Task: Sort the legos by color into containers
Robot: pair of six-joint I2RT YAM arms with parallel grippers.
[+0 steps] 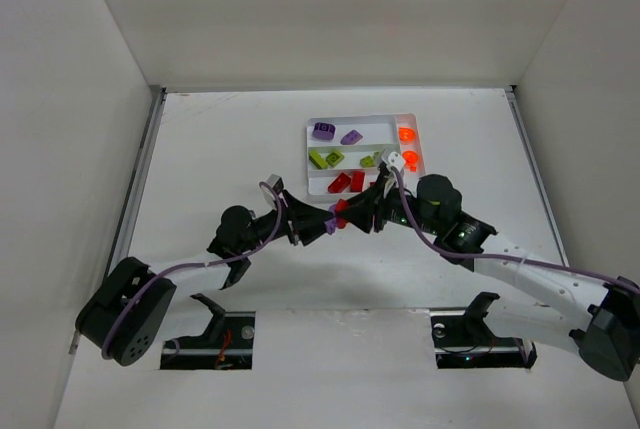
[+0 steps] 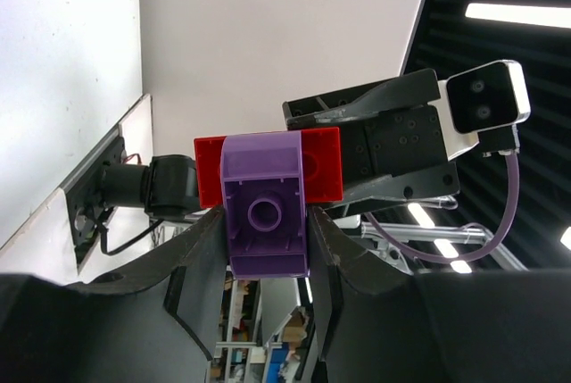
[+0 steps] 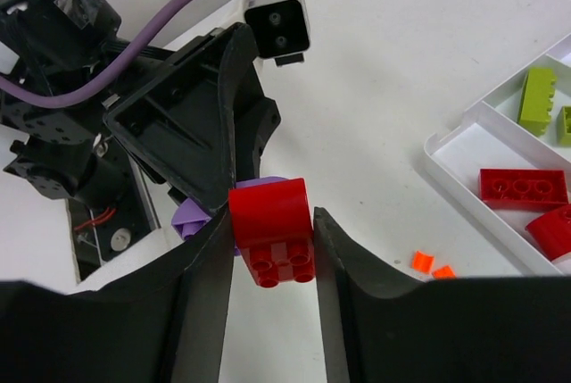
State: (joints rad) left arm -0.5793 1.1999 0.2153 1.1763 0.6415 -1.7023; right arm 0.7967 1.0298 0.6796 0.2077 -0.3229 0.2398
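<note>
– What has the left end effector (image 2: 264,219) got hold of?

– A small purple plastic brick (image 2: 265,195), pinched between its two black fingers, hollow underside facing the wrist camera. A red plastic brick with a rounded top (image 3: 272,229) is stuck onto the far side of it.

– And the right end effector (image 3: 270,227)?

– Its fingers are closed on that red brick, one tight against each side. So the two arms meet nose to nose, each gripping one half of the joined pair.

– Where is that, relative to the tray?

– Over the white table (image 1: 220,149), just on the near side of the white shallow plastic tray (image 1: 308,154), by its near left corner.

– What's in the tray?

– The far long slot has two purple pieces (image 1: 323,130). The middle one has lime green bricks (image 1: 318,159). The near one has at least three red bricks (image 1: 357,181). The narrow slot across the right end has two bright orange round pieces (image 1: 406,134).

– Anything loose?

– Two tiny orange bits (image 3: 419,261) on the table, just outside the tray's near wall.
</note>
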